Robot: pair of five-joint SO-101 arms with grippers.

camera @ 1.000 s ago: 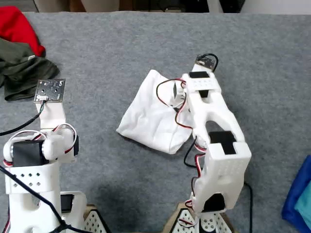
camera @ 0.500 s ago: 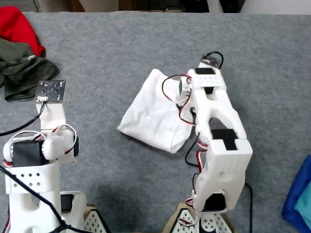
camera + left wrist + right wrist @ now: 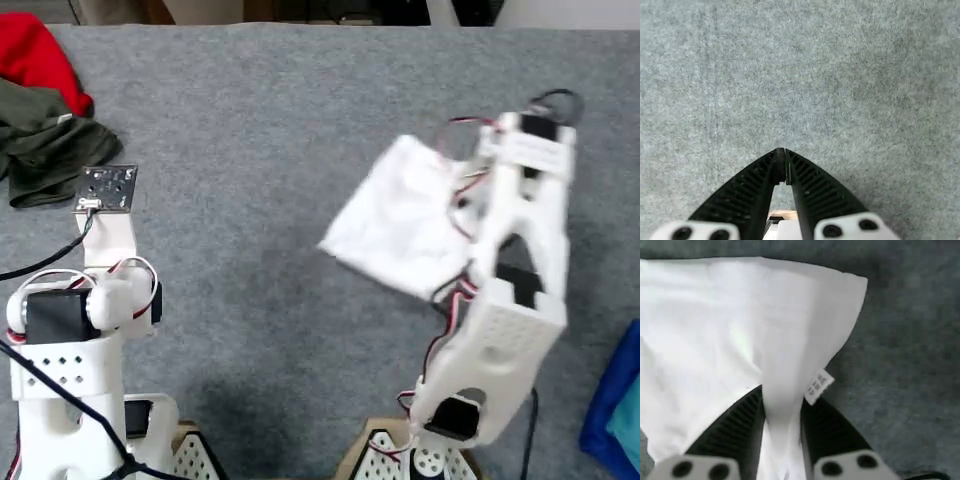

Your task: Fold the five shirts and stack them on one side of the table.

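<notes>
**White shirt pinched by the right arm, bound for a stack at one side of the table.**

On the grey table the folded white shirt lay right of the middle. It fanned slantwise from its pinched edge, with its long axis running toward the table's centre and its loose corner pointing at the left edge. The right gripper was clamped on a gathered fold beside the label. To go well, the move probably needed a low, slow carry, so the layers would not fall open, and the shirt set down square near the blue shirt at the right edge. The left gripper hung closed on nothing near the table's left edge.
</notes>
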